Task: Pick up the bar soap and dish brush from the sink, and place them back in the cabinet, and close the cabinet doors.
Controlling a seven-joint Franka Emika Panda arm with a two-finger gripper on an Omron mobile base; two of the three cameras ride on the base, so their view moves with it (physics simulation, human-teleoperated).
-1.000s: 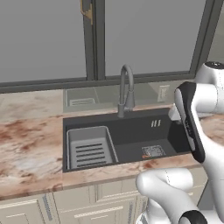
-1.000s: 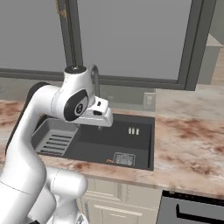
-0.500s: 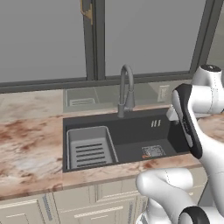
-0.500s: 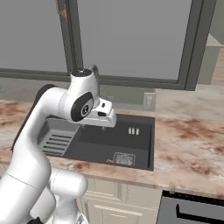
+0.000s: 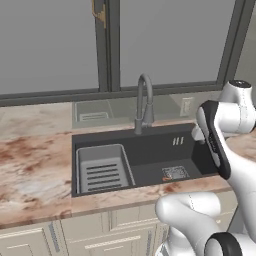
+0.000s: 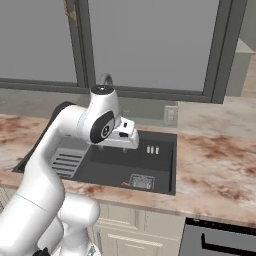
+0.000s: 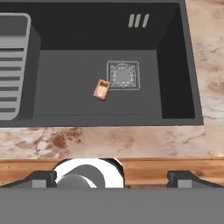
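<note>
The tool [image 7: 112,177] hangs above the near edge of the wide dark grey rectangular sink [image 7: 175,65], its two dark fingertips spread wide with nothing between them. Nearest comes the mottled brown marble surface [image 7: 131,140] bordering the sink. On the sink floor, the small reddish-brown bar soap [image 7: 102,89] lies tilted just beside the square metal drain [image 7: 123,75], nothing covering it. The pale grey slotted rack [image 5: 102,170] fills the sink's other end. The tall curved grey faucet [image 5: 144,102] rises behind the sink.
</note>
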